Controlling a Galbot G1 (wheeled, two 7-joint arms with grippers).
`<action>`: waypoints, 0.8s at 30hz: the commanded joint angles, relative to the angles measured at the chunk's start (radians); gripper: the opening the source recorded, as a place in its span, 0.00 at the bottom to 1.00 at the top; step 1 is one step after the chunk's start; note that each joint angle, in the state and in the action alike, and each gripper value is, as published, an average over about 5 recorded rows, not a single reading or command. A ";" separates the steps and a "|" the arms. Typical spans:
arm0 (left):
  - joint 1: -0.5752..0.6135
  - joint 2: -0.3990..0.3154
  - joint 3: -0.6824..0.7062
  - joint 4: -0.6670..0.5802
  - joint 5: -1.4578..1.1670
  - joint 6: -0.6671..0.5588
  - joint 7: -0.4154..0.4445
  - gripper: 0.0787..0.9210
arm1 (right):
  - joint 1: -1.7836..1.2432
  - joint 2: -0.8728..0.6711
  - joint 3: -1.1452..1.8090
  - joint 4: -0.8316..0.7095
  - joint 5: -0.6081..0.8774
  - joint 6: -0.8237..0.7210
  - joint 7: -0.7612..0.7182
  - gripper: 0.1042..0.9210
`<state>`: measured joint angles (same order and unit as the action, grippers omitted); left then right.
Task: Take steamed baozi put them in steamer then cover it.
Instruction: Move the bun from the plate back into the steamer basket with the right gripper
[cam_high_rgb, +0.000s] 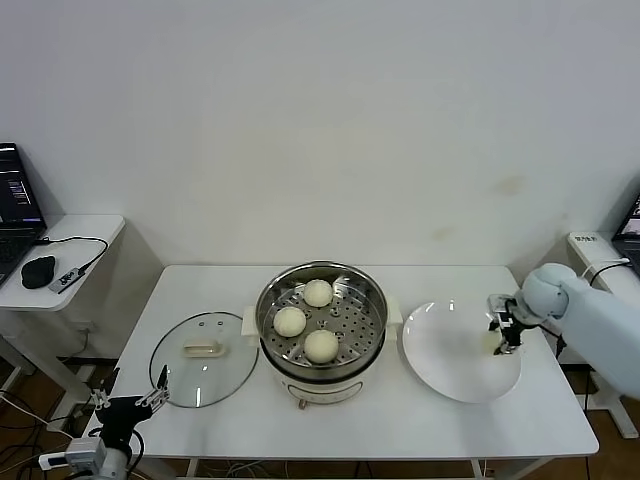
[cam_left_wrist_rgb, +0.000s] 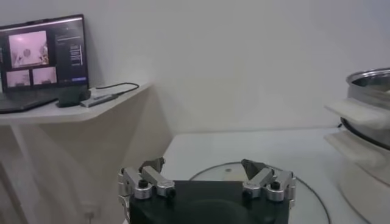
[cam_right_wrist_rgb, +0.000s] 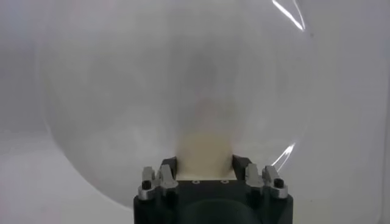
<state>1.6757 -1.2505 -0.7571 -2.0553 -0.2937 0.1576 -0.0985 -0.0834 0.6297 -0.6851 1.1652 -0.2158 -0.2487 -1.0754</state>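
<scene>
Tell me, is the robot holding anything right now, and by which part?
Yes. The right tool is closed on the last baozi, gripping its two sides over the white plate. The left tool is open, holding nothing.

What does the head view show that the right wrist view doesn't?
Only the head view shows the steamer with three baozi on its tray, the lid lying on the table to the steamer's left, and the left gripper open off the table's near left corner. Only the right wrist view shows the fingers straddling the last baozi. Both show the right gripper at that bun on the plate.
</scene>
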 joint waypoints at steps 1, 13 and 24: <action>0.000 0.000 0.002 -0.002 0.002 0.002 0.000 0.88 | 0.332 -0.081 -0.270 0.174 0.196 -0.052 -0.030 0.58; -0.008 -0.004 0.029 -0.002 0.014 0.004 0.000 0.88 | 0.845 0.111 -0.623 0.346 0.603 -0.223 0.061 0.59; -0.005 -0.010 0.026 -0.014 0.014 0.005 0.000 0.88 | 0.762 0.322 -0.637 0.372 0.817 -0.372 0.235 0.60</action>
<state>1.6693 -1.2598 -0.7318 -2.0633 -0.2806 0.1612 -0.0989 0.6027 0.7757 -1.2141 1.4785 0.3575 -0.4833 -0.9720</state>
